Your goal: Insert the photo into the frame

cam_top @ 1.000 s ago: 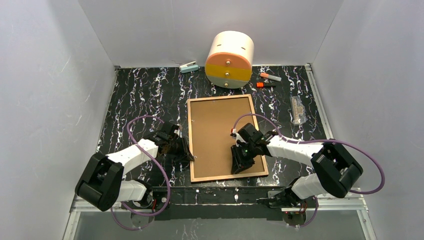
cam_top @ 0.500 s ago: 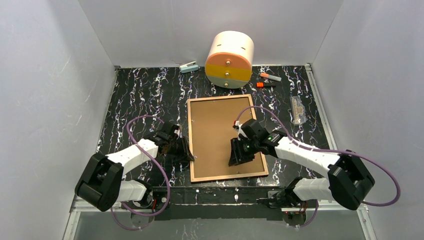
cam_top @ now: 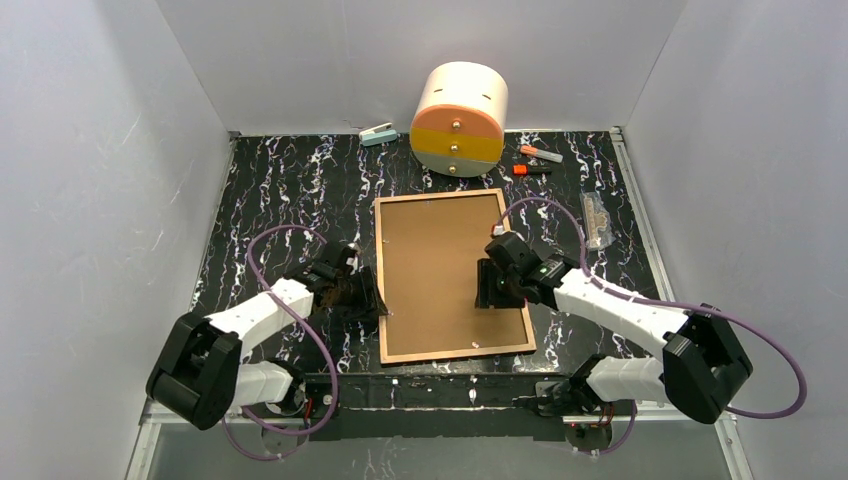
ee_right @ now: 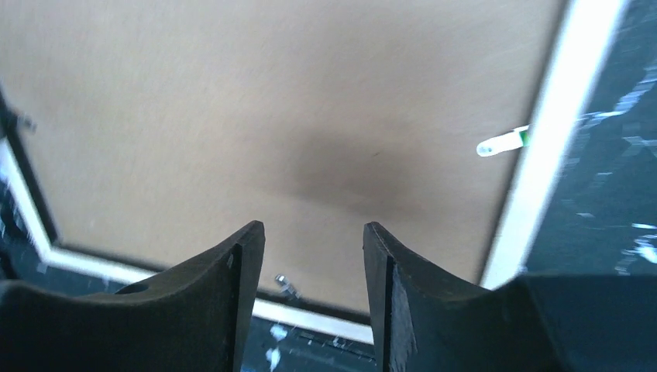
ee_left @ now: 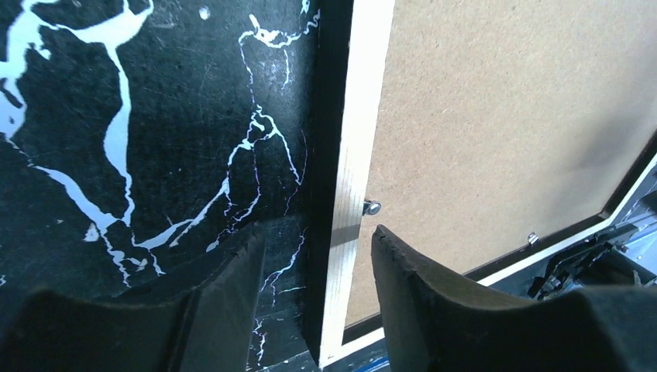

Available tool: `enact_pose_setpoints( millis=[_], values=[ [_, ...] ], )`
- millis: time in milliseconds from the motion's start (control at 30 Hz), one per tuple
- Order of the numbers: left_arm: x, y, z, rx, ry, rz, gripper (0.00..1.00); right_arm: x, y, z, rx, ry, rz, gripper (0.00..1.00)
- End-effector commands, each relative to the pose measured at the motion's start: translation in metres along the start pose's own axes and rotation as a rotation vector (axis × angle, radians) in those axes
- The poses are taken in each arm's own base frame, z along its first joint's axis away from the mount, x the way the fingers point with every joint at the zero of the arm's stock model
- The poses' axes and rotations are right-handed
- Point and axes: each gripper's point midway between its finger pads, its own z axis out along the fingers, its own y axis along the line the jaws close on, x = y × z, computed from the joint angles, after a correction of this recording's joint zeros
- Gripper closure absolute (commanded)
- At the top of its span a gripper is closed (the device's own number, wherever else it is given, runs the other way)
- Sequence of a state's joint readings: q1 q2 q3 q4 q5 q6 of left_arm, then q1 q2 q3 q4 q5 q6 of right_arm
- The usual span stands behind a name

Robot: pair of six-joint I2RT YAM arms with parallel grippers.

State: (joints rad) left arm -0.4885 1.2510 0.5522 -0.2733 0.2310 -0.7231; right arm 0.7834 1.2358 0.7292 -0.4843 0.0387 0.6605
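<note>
The frame [cam_top: 380, 250] lies face down on the table, its tan wooden rim [ee_left: 358, 139] up and a brown backing board [cam_top: 440, 270] seated inside it. The photo is hidden. At the frame's left rim, near the front corner, my left gripper [cam_top: 372, 298] is open. Its jaws [ee_left: 319, 232] straddle the rim with a gap on each side. My right gripper [cam_top: 490, 285] hovers open over the right half of the board [ee_right: 271, 101], nothing between its fingers [ee_right: 313, 226]. The right rim [ee_right: 558, 132] runs just beside it.
A round cream, orange and yellow drawer unit [cam_top: 459, 118] stands at the back. A small stapler [cam_top: 378, 133] lies to its left. Two markers [cam_top: 540, 154] and a clear bag [cam_top: 596, 220] lie at the right. Small metal tabs [ee_left: 373, 207] sit along the board's edge.
My right gripper has risen from the board's near part, moved back and right, and opened wider. My left gripper has opened around the left rim, staying in place.
</note>
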Motion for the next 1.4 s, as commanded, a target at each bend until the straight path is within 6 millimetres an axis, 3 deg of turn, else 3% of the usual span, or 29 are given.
enact_pose_setpoints(
  millis=[0,133,267,367,500,700,967,1133,1367],
  values=[
    [-0.018,-0.01,-0.012,0.02,-0.076,0.041,0.45,-0.058,-0.037,-0.023,0.244,-0.235,0.06,0.39],
    [-0.03,-0.02,-0.017,0.052,-0.129,0.035,0.4,-0.091,-0.073,-0.029,0.398,-0.305,0.105,0.35],
    [-0.043,-0.024,-0.021,0.051,-0.189,0.016,0.37,-0.134,-0.099,-0.027,0.419,-0.363,0.212,0.34],
    [-0.051,-0.024,-0.024,0.037,-0.229,-0.006,0.35,-0.166,-0.106,-0.026,0.387,-0.42,0.261,0.33],
    [-0.052,-0.021,-0.023,0.027,-0.243,-0.027,0.33,-0.179,-0.112,-0.014,0.391,-0.394,0.278,0.33],
    [-0.047,-0.013,-0.022,0.009,-0.241,-0.031,0.32,-0.158,-0.107,-0.006,0.342,-0.322,0.263,0.33],
    [-0.043,-0.011,-0.016,0.013,-0.226,-0.032,0.32,-0.084,-0.117,0.012,0.344,-0.085,0.263,0.35],
    [-0.037,-0.009,-0.012,0.019,-0.209,-0.035,0.32,-0.065,-0.112,0.013,0.293,-0.053,0.237,0.37],
    [-0.035,-0.007,-0.009,0.017,-0.198,-0.036,0.32,-0.049,-0.123,0.017,0.335,0.011,0.198,0.37]
  ],
)
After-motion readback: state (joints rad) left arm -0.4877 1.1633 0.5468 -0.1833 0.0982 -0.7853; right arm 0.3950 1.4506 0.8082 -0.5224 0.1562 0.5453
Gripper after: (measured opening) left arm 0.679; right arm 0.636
